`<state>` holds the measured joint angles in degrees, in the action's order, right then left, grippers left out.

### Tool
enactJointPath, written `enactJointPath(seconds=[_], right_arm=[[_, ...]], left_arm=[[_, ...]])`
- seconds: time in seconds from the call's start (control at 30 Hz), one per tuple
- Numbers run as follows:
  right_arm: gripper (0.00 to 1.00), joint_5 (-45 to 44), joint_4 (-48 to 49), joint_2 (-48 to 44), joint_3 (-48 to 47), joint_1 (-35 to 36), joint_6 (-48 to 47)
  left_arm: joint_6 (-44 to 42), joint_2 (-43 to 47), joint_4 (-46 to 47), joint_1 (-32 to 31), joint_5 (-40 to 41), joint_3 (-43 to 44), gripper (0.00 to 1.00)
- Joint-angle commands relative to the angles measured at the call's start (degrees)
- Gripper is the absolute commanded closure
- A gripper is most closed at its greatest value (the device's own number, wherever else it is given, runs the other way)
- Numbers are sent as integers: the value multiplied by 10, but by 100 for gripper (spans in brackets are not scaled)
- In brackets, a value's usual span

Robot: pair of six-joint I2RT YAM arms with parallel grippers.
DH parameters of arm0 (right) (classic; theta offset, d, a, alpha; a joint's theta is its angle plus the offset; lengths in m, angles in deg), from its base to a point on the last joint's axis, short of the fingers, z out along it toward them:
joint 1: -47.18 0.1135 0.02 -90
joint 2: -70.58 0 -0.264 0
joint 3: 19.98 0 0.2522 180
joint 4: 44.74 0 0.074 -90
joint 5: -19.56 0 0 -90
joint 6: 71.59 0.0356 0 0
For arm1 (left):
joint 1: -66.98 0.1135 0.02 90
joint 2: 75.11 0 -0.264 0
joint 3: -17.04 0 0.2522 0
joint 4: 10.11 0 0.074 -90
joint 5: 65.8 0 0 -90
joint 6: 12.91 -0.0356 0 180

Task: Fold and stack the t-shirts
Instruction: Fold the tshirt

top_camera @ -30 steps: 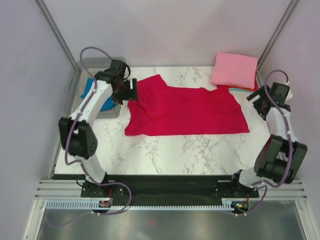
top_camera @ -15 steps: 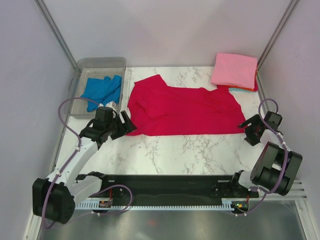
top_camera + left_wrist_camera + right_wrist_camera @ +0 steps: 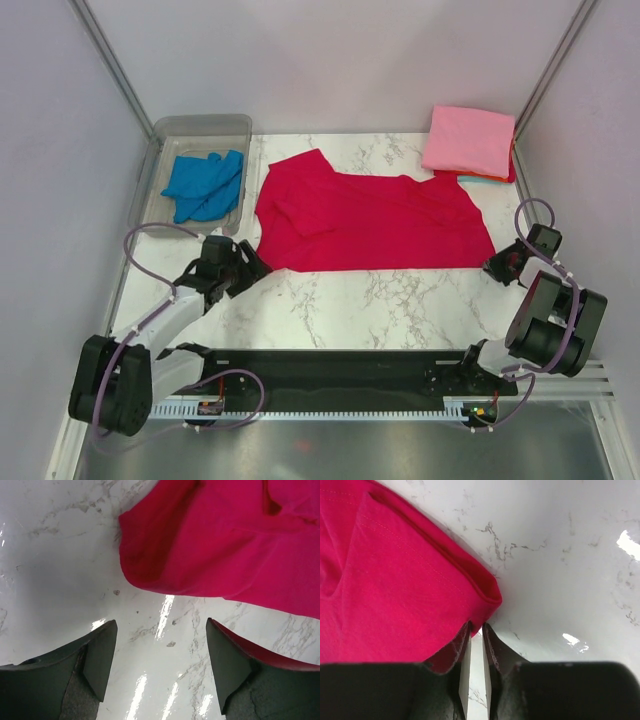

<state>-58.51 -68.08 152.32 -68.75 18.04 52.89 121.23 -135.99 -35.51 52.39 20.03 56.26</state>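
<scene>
The crimson red t-shirt (image 3: 380, 220) lies spread flat across the middle of the marble table. My left gripper (image 3: 250, 262) is open just short of its near left corner; in the left wrist view that corner (image 3: 150, 565) lies a little beyond the open gripper (image 3: 161, 625), apart from the fingers. My right gripper (image 3: 497, 267) is at the shirt's near right corner. In the right wrist view it (image 3: 476, 626) is nearly closed, with the hem corner (image 3: 487, 597) pinched at its tips. A folded pink t-shirt (image 3: 468, 140) lies at the back right. A blue t-shirt (image 3: 205, 185) lies crumpled in the tub.
The clear plastic tub (image 3: 200, 122) stands at the back left. Thin teal and orange cloth edges (image 3: 485, 178) show under the pink t-shirt. Metal frame posts and grey walls close in both sides.
Both arms came down from the back of the table to the shirt's near corners. The right gripper's jaws went from wide open to nearly closed at the corner.
</scene>
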Motion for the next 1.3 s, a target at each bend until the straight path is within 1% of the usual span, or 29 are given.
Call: enactJointPath(seconds=[0.0, 0.13, 0.27, 0.3, 0.33, 0.37, 0.43, 0.47, 0.5, 0.53, 0.57, 0.63, 0.7, 0.77, 0.8, 0.97, 1.0, 1.03, 1.07, 1.2, 1.27], right_arm=[[79, -8, 19, 5, 0, -3, -12], [80, 6, 25, 16, -1, -3, -9], [82, 15, 35, 24, 4, -3, -6], [89, 15, 39, 25, 5, -3, -6], [95, 16, 41, 26, 7, -3, -6], [100, 18, 43, 27, 8, -3, -7], [100, 17, 47, 31, 9, -3, -7], [100, 18, 47, 32, 11, -3, -7], [100, 16, 47, 32, 11, -3, -8], [100, 14, 46, 28, 11, -3, -9], [100, 11, 41, 26, 9, -3, -8], [100, -3, 28, 9, 7, -3, -12], [100, -24, 2, -10, 0, -4, -13], [100, -33, -18, -42, -7, -13, -12], [100, -35, -39, -61, -9, -20, -8], [100, -20, -100, -114, -11, -70, -13], [100, -20, -123, -132, -9, -78, -15], [100, -20, -132, -144, -6, -93, -14], [100, -20, -140, -157, 6, -100, -12], [100, -23, -170, -218, 40, -126, -3], [100, -9, -178, -228, 56, -150, -1]], left_arm=[[33, -27, 100, 0, 31, -8, 21], [31, -62, 129, 0, 40, 4, 22], [31, -97, 150, 0, 68, 10, 26], [31, -103, 167, 0, 71, 11, 29], [26, -109, 179, 0, 74, 11, 33], [22, -123, 186, 0, 77, 13, 39], [7, -136, 194, 0, 87, 29, 43], [1, -145, 194, 0, 90, 36, 50], [-5, -147, 193, 0, 92, 51, 53], [-14, -146, 188, 1, 91, 58, 59], [-16, -135, 182, 2, 88, 70, 75], [-19, -114, 163, 2, 91, 78, 88], [-14, -66, 120, 2, 102, 83, 95], [-11, -27, 67, 3, 106, 79, 95], [-9, 9, 52, 3, 106, 78, 95], [-5, 103, -34, 4, 95, 64, 97], [-1, 118, -64, 4, 94, 63, 98], [2, 133, -80, 4, 94, 61, 98], [8, 164, -94, 5, 94, 56, 98], [36, 233, -154, 5, 81, 37, 98], [52, 267, -189, 5, 72, 29, 98]])
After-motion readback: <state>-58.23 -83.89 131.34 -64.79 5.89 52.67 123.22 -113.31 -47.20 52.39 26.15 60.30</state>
